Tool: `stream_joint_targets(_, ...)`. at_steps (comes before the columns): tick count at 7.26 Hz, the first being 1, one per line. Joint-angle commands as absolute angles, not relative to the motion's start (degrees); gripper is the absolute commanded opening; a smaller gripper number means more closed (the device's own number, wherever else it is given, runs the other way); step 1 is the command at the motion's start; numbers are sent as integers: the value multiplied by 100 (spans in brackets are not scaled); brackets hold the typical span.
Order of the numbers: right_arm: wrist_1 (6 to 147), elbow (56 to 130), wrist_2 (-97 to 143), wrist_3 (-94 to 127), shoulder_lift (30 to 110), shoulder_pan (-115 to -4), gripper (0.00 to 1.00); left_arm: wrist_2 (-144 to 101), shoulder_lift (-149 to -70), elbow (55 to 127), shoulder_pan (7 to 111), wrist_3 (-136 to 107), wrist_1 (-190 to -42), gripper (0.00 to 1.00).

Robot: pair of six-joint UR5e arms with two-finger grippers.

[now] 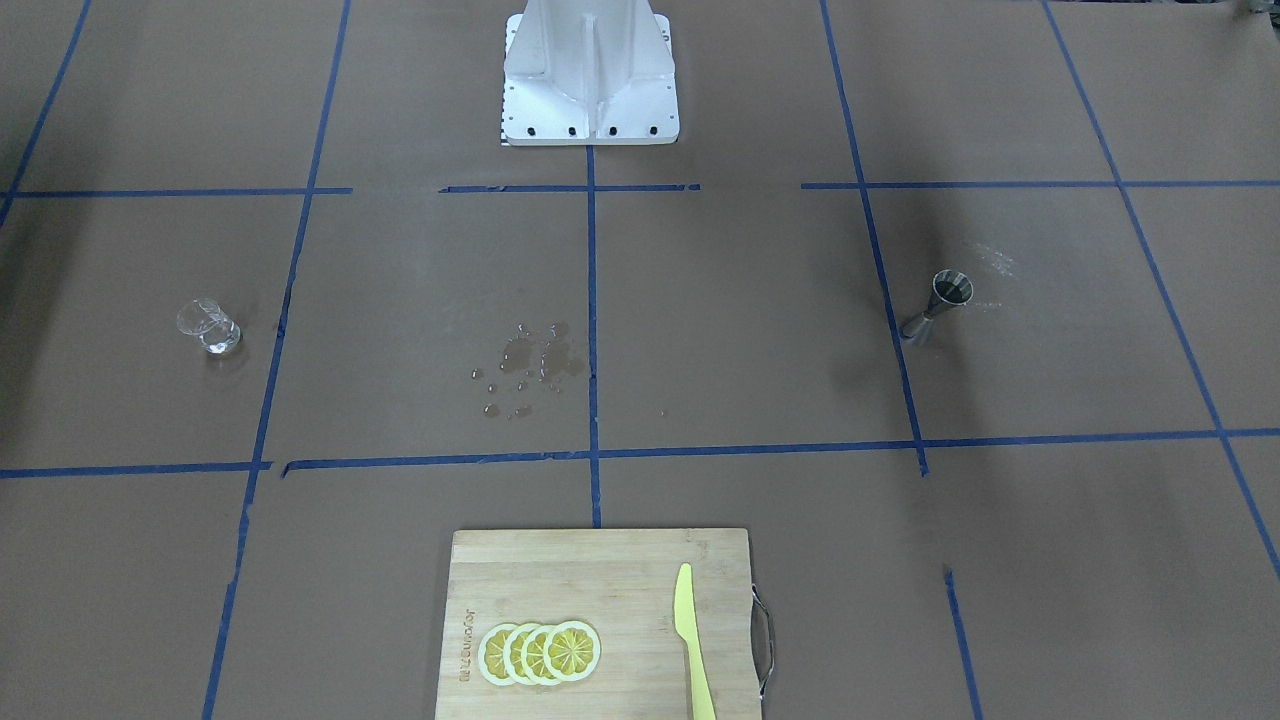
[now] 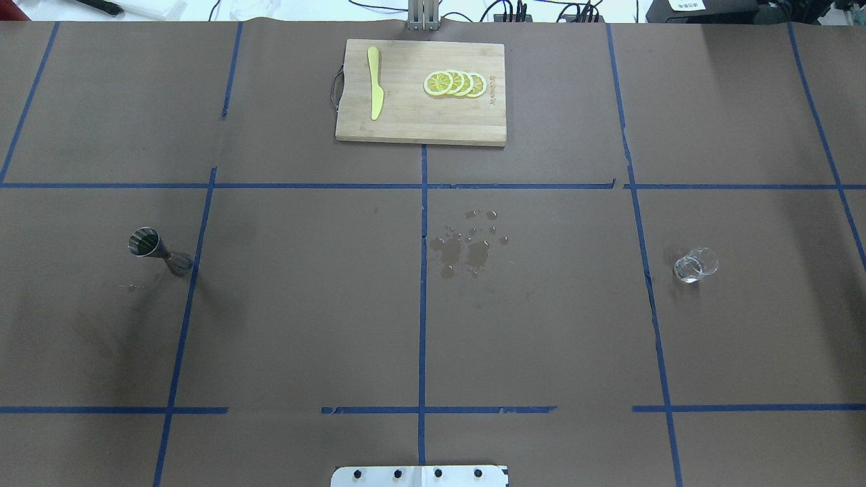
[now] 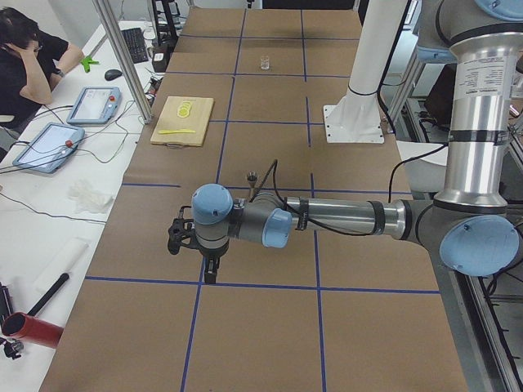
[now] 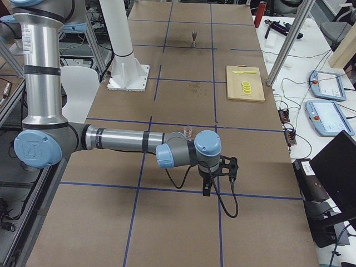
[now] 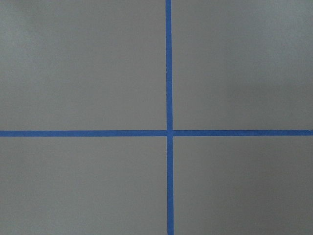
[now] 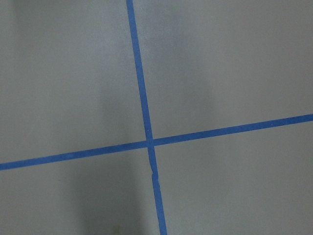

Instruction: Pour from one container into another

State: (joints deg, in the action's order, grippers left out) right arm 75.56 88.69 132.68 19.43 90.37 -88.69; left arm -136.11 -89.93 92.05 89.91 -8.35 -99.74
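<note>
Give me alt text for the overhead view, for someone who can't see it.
A steel jigger stands at the left and a small clear glass at the right of a brown table gridded with blue tape, far apart. Between them lie spilled droplets; at the far edge a cutting board holds lemon slices and a yellow knife.

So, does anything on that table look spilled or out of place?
Yes: a patch of droplets darkens the brown paper mid-table, between the glass and the jigger, under neither. Both stand upright, far apart.
</note>
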Motion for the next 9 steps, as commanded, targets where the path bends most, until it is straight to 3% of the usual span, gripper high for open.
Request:
stream_joint_targets(1, 7559, 8798, 13254, 2013, 8877, -8851, 100, -13614, -9009, 9211, 8991, -835, -9976, 100)
stream_joint_targets(5, 7629, 8824, 13341, 1358, 8859, -8868, 100, -13605, -9070, 9211, 8991, -800, -9976, 100)
stream_joint_targets(9, 8551, 8921, 13526, 54, 8842, -9167, 100, -13597, -9044, 9325, 8991, -791, -9967, 100)
